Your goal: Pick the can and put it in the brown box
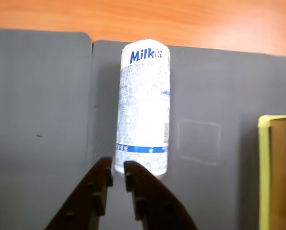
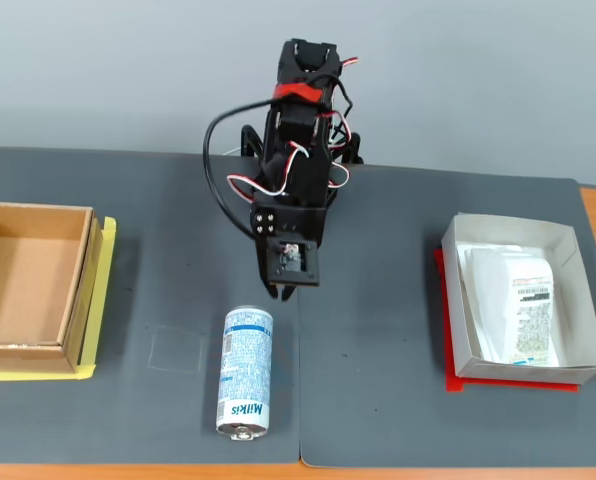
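Observation:
The can (image 2: 246,370) lies on its side on the grey mat, white and blue with "Milkis" lettering; the wrist view shows it lengthwise (image 1: 143,110). My gripper (image 2: 283,293) hangs just behind the can's far end in the fixed view. In the wrist view my gripper (image 1: 116,167) has its brown fingers almost together, a narrow gap between the tips and nothing held, right at the can's near end and slightly left of its axis. The brown box (image 2: 78,290) sits empty at the left edge of the fixed view. One wall of it shows at the right of the wrist view (image 1: 283,172).
A white paper box (image 2: 458,300) holding a white labelled packet (image 2: 513,305) rests on a red sheet at the right. Yellow tape (image 2: 105,300) lies under the brown box. Two grey mats meet at a seam (image 2: 298,400). The orange table edge (image 1: 181,19) shows beyond them.

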Tool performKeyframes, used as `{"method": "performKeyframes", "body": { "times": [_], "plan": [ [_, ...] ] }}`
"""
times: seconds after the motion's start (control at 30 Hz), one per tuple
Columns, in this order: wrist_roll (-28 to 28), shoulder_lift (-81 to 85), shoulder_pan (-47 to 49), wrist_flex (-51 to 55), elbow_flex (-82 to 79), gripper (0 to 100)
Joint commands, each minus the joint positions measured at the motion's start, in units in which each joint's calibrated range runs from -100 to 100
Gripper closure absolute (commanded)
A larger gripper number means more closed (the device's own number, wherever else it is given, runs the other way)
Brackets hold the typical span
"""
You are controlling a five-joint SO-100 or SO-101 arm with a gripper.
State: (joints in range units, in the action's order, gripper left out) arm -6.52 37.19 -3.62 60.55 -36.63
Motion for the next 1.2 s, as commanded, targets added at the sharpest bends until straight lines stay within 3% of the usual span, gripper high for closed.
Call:
{"method": "performKeyframes", "body": {
  "times": [0.0,0.23,0.43,0.53,1.17],
  "plan": [
    [-1.35,-6.57,-0.44,-0.88,8.48,97],
    [-1.45,-18.68,-0.28,-0.45,17.71,95],
    [-1.5,-23.09,0.13,-0.02,19.43,69],
    [-1.82,-23.68,0.7,0.07,18.89,60],
    [-1.4,-35.54,1.92,-3.49,19.7,59]
  ]
}}
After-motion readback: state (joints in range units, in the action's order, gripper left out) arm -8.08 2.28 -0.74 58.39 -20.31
